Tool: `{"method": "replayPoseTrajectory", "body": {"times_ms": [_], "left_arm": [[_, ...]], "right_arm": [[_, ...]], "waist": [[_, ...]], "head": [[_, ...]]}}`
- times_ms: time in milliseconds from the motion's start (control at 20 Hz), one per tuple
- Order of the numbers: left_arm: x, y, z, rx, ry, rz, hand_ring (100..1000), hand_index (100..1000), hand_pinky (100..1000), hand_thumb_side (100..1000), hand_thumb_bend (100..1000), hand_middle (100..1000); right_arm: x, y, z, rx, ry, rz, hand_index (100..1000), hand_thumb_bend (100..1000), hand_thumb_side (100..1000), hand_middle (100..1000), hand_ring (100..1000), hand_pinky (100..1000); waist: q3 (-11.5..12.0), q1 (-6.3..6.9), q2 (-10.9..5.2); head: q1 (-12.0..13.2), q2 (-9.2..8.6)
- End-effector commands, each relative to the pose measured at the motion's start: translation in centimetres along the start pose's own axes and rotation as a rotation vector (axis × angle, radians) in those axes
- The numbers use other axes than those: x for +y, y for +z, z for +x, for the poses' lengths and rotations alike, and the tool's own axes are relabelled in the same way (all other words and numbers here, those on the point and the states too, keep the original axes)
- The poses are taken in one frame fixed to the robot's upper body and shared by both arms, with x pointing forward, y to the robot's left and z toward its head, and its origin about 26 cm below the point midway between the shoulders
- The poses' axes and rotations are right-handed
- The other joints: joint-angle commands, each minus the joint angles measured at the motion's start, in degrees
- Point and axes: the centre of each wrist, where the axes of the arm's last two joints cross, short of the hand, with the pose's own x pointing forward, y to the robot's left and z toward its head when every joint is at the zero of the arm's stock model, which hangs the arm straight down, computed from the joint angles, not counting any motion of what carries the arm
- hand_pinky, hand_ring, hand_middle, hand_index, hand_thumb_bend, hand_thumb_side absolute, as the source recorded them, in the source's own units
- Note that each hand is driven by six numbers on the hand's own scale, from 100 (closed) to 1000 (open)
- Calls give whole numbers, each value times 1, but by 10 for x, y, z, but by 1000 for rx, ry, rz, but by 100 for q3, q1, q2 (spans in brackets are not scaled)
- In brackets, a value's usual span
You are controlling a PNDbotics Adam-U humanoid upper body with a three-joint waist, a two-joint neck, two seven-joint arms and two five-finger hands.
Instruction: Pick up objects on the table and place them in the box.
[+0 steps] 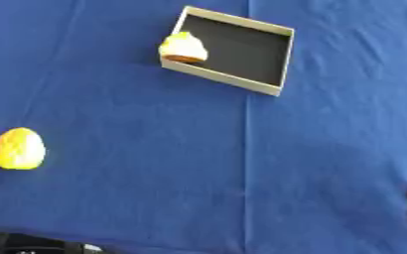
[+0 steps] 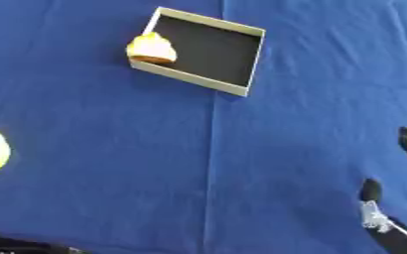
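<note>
Blue cloth-covered table (image 1: 137, 198) filled both views. The box (image 1: 281, 59), shallow, tan-walled, dark inside, sat in the upper middle of the frame, turned at an angle. A yellow-and-orange object (image 1: 182, 48) sat at the box's left corner, seemingly perched on or over the rim; whether it lay fully inside could not be told. A second yellow object (image 1: 19, 149), egg-shaped with a bumpy skin, lay on the cloth at the left edge, mid-height, well apart from the box. That one looked like the next thing to pick.

Handling, as a judgement: probably a toy lemon or similar, light, rigid or slightly squashy, rounded, so likely to roll if nudged. Best taken across its narrow middle, fingers on one side and thumb on the other, from above.

Right hand (image 2: 389, 228) showed at the lower right of the right eye view, dark fingers pointing up and spread apart, holding nothing, resting well away from both objects. In the left eye view only a sliver of it appeared at the right edge. The left hand was not seen in either view; something dark ran along the lower left corner, unidentifiable.

The bumpy object was cut by the frame edge in the right eye view.
</note>
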Motion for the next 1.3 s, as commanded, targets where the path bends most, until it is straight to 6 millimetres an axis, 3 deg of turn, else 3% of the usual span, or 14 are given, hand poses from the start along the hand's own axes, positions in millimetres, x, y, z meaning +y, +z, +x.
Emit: {"method": "replayPoseTrajectory", "body": {"times_ms": [50,300,400,800,1050,1100,1300], "left_arm": [[10,3,-6,28,-86,-161,866,940,799,254,144,814],[-4,13,-18,64,-110,-371,890,941,825,375,240,831],[-11,18,-18,56,-112,-441,902,942,838,413,321,838],[-38,37,-21,34,-67,-666,929,955,890,270,453,855],[-44,42,-22,43,-61,-703,929,955,890,266,454,854],[-46,43,-23,46,-59,-706,932,967,896,121,521,862],[-65,54,-32,147,-30,-719,931,974,894,100,528,862]], "right_arm": [[3,-2,4,-90,-90,-150,930,100,575,871,884,811],[9,-1,9,-51,-83,-169,934,100,601,872,883,811],[10,0,10,-36,-78,-175,934,100,615,872,883,811],[13,-2,12,3,-63,-193,932,100,643,865,876,810],[15,-2,13,9,-62,-197,932,100,644,865,876,810],[15,-2,13,15,-64,-199,930,100,651,861,872,810],[20,-2,17,50,-72,-214,930,100,651,860,870,809]], "waist": [[-33,34,-101],[-67,49,-48],[-64,54,-24],[-10,69,35],[3,68,43],[11,67,50],[11,57,88]], "head": [[-232,11],[-397,13],[-427,5],[-455,-18],[-453,-19],[-445,-20],[-360,-39]]}}
